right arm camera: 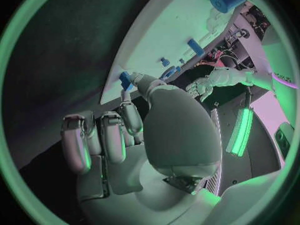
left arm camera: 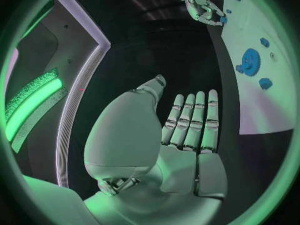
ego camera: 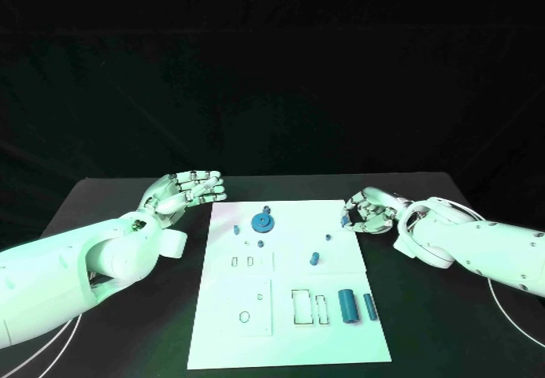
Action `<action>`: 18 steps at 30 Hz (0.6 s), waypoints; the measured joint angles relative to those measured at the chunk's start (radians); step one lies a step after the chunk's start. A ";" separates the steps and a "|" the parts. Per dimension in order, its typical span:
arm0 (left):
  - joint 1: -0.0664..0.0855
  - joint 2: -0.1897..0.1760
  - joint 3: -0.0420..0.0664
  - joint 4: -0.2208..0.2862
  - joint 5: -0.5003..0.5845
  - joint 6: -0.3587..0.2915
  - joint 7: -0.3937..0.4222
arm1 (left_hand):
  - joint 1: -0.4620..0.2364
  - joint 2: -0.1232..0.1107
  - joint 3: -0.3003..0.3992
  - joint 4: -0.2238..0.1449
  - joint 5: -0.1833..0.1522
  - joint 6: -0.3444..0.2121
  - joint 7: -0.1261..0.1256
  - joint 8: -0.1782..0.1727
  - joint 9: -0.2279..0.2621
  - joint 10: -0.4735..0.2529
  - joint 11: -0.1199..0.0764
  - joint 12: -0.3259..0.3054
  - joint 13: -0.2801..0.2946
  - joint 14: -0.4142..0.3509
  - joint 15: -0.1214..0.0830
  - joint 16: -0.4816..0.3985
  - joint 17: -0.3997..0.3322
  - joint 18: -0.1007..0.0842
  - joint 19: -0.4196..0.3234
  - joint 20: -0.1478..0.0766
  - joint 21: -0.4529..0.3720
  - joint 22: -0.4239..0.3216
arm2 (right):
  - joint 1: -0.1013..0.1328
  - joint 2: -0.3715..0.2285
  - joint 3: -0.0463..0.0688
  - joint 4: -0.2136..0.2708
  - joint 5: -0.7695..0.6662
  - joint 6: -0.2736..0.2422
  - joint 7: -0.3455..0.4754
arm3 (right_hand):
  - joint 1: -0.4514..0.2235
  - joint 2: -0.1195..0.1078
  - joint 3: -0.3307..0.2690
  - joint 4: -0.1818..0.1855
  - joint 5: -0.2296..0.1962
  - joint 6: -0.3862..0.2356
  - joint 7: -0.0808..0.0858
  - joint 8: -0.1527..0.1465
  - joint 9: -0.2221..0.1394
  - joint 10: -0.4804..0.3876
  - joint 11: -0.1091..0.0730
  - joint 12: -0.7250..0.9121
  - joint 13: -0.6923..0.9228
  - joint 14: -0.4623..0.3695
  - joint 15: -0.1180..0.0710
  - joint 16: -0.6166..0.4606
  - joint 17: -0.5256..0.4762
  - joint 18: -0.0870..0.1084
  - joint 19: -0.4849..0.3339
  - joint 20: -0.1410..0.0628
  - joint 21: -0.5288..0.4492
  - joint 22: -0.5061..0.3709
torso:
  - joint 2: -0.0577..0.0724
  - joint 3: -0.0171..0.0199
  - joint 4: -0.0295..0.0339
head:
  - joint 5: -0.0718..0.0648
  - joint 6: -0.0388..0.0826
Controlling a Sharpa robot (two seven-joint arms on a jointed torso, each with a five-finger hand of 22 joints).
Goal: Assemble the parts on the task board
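The right hand [ego camera: 370,213], right of frame centre, pinched a small blue part [right arm camera: 125,79] at the board [ego camera: 341,331] edge; the left hand [ego camera: 189,190] hung open. Placing it probably came next.

Overhead head camera, two wrist fisheyes

No legible text, label, brand, number or sign appears on any surface in the three views, except some brand-like lettering on the robot's white body.

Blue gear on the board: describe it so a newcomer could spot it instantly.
Start at the white task board in the middle of the black table. Look to its far end, between the two hands. The blue gear sits there: a round toothed disc, the widest blue piece, unlike the small blocks and pegs around it.
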 measured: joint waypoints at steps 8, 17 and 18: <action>0.000 0.001 0.000 -0.002 0.000 0.000 -0.003 | 0.000 0.000 0.003 -0.003 0.000 0.000 0.000 0.000 0.000 0.000 0.000 0.000 0.000 0.000 0.000 0.000 -0.001 0.000 0.000 0.000 0.000 -0.001 | -0.002 0.003 0.000 -0.002 -0.016 0.003 -0.008 | 0.000 0.000 0.000 0.000 0.000 0.001 0.001 0.001 0.000 0.001 -0.001 0.000 0.000 -0.002 -0.002 0.000 0.000 0.000 0.000 0.000 -0.001 0.000 | 0.001 0.0006 -0.0016 | -0.001 0.000; 0.000 0.000 0.000 -0.002 -0.001 0.000 -0.007 | 0.000 0.000 0.003 -0.003 0.000 0.000 0.000 0.000 0.000 0.000 0.000 0.000 0.000 0.000 0.000 0.000 -0.001 0.000 0.000 0.000 0.000 -0.001 | -0.009 0.008 0.001 -0.008 -0.022 0.003 -0.012 | -0.005 0.005 0.006 0.000 -0.005 0.001 0.001 0.001 0.000 0.001 -0.001 0.000 -0.004 -0.002 -0.002 0.000 0.000 0.000 0.000 -0.008 -0.001 0.000 | 0.002 -0.0007 -0.0016 | -0.007 -0.003; 0.000 0.000 0.000 -0.002 -0.001 0.000 -0.007 | 0.000 0.000 0.003 -0.003 0.000 0.000 0.000 0.000 0.000 0.000 0.000 0.000 0.000 0.000 0.000 0.000 -0.001 0.000 0.000 0.000 0.000 -0.001 | -0.009 0.009 0.001 -0.009 -0.022 0.003 -0.013 | -0.008 0.008 0.009 0.004 -0.004 0.001 0.001 0.001 0.000 0.001 -0.001 0.000 -0.004 -0.002 -0.002 0.000 0.000 0.000 0.000 -0.008 -0.001 0.000 | 0.002 -0.0012 -0.0012 | -0.008 -0.003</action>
